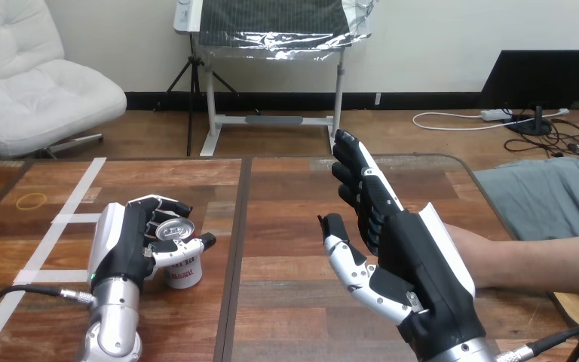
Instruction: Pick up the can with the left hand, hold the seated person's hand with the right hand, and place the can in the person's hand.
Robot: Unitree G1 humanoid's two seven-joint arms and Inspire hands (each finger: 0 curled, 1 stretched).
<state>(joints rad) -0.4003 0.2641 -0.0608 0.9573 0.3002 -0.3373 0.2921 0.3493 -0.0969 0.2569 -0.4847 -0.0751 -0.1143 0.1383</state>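
Left hand [124, 253] wraps its fingers and thumb round the can [179, 268], upright on the table [286, 226] (left half). Right hand [411, 260]: fingers straight, grasping nothing, in front of the person's forearm [535, 260].

Bright, even light, with a pale sheen on the far table top [286, 170].

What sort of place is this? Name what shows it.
Probably a robot test bench: a table marked with white tape, the left hand curled round a can, the right hand open beside a person's forearm.
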